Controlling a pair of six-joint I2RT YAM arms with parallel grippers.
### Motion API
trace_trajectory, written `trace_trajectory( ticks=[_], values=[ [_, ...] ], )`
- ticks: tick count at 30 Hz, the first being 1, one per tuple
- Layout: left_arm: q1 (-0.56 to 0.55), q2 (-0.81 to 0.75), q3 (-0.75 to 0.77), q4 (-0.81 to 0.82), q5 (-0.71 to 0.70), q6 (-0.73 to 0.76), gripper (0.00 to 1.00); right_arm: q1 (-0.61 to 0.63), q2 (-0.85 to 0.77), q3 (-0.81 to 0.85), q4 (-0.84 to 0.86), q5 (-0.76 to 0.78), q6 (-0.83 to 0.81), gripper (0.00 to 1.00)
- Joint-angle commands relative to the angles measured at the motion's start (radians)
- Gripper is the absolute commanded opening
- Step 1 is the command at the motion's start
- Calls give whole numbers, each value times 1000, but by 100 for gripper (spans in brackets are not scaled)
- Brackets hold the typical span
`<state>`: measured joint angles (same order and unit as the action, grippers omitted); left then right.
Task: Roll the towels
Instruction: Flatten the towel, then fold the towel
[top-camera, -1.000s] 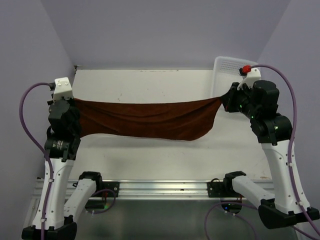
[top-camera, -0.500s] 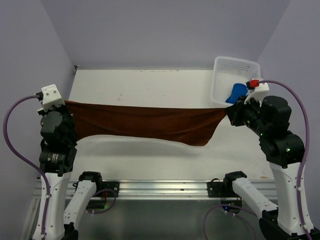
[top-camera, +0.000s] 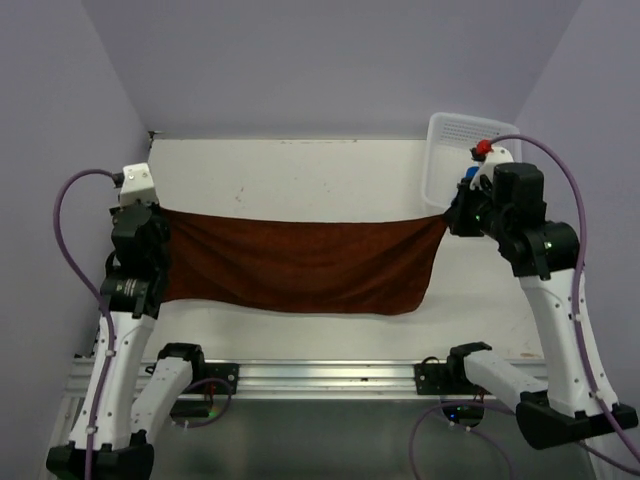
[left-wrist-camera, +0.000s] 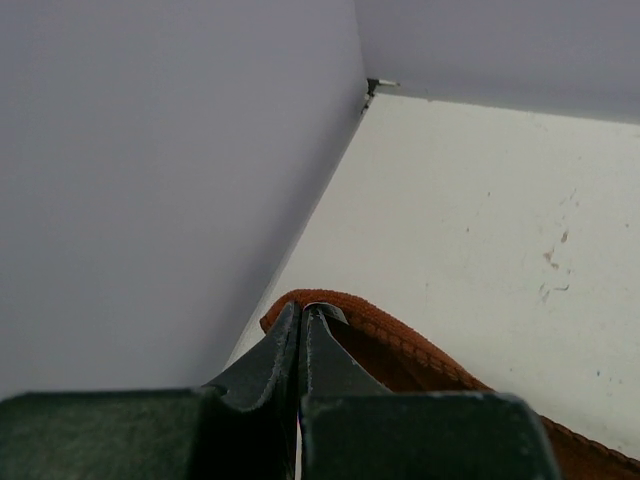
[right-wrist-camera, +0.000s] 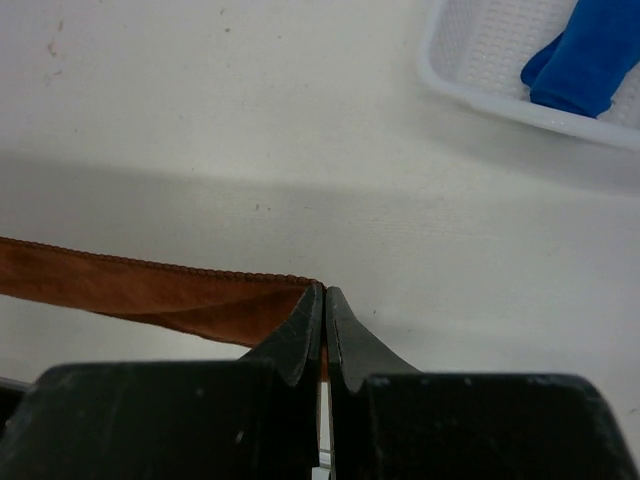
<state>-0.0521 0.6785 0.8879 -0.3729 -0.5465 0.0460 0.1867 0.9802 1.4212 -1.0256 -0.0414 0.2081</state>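
Rust-brown towel (top-camera: 300, 265) stretched between left hand (top-camera: 158, 212), right hand (top-camera: 447, 217), both pinching corners

Rust-brown towel (top-camera: 300, 262) stretched between left pincer (top-camera: 158, 213), right pincer (top-camera: 447, 214).

Brown towel (top-camera: 300, 265) outstretched; blue towel (right-wrist-camera: 580, 58) bunched.

No legible text, label, brand, number or sign anywhere in view.
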Motion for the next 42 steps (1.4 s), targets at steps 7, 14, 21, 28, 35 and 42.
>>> trace_trajectory(
  ticks=[7,14,21,28,35,42],
  values=[
    [12,447,45,282,85,43,0,-23,395,-10,259,114,13,0],
    [49,731,149,410,158,51,0,-47,652,99,412,46,7,0],
    [90,911,174,543,301,190,0,-90,796,140,505,-35,-53,0],
    [133,986,146,623,428,206,0,-124,804,93,604,-142,-140,0],
    [166,971,117,618,462,204,0,-142,778,29,654,-227,-182,0],
    [173,928,77,611,507,186,0,-142,735,-40,641,-253,-246,0]
  ],
)
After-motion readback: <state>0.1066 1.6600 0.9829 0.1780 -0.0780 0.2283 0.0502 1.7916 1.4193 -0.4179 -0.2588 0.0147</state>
